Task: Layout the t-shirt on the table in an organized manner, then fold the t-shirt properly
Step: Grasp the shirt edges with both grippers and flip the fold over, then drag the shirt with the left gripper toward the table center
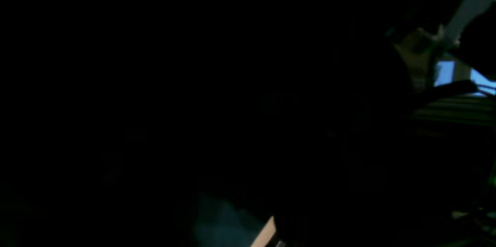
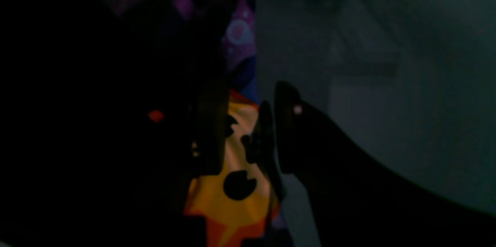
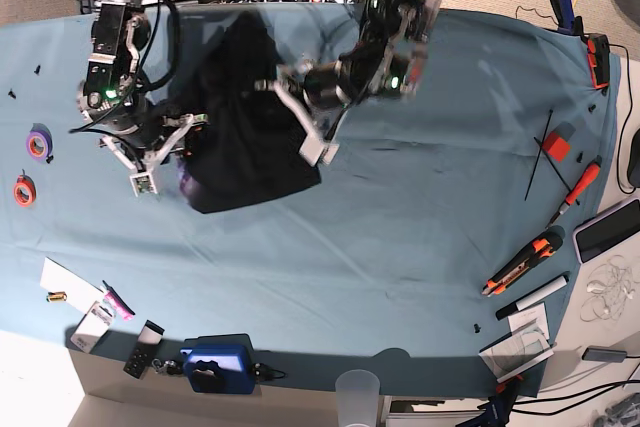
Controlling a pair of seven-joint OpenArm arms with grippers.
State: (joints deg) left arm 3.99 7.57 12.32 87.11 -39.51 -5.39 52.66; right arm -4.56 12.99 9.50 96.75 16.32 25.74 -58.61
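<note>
- Teal-blue cloth covers the bench [image 3: 400, 247], which fills nearly all of my base view.
- At the far left edge of the bench I see a purple tape roll [image 3: 38, 144] with an orange tape roll [image 3: 23, 190] just below it.
- My right arm stands at the left of the base view. Its right pincer [image 3: 160, 152] is at the left edge of the t-shirt [image 3: 250, 137].
- In the right wrist view, the fingers [image 2: 288, 123] of that pincer stand apart with printed orange-yellow fabric between them. I cannot tell whether they clamp the fabric.
- The t-shirt, black, hangs above the bench in the upper left-centre of the base view, between my two arms. Its purple, orange and yellow print shows clearly only in the right wrist view.
- My left arm reaches down from the top centre of the base view. Its left pincer [image 3: 318, 137] is at the right edge of the t-shirt; the picture is blurred there.
- The left wrist view is almost entirely black, so I cannot tell how the left pincer's jaws stand or whether they hold cloth.
- At the right side of the bench lie an orange-handled cutter [image 3: 520, 265], a marker [image 3: 535, 297] and a red block [image 3: 556, 146], all well apart from the t-shirt.
</note>
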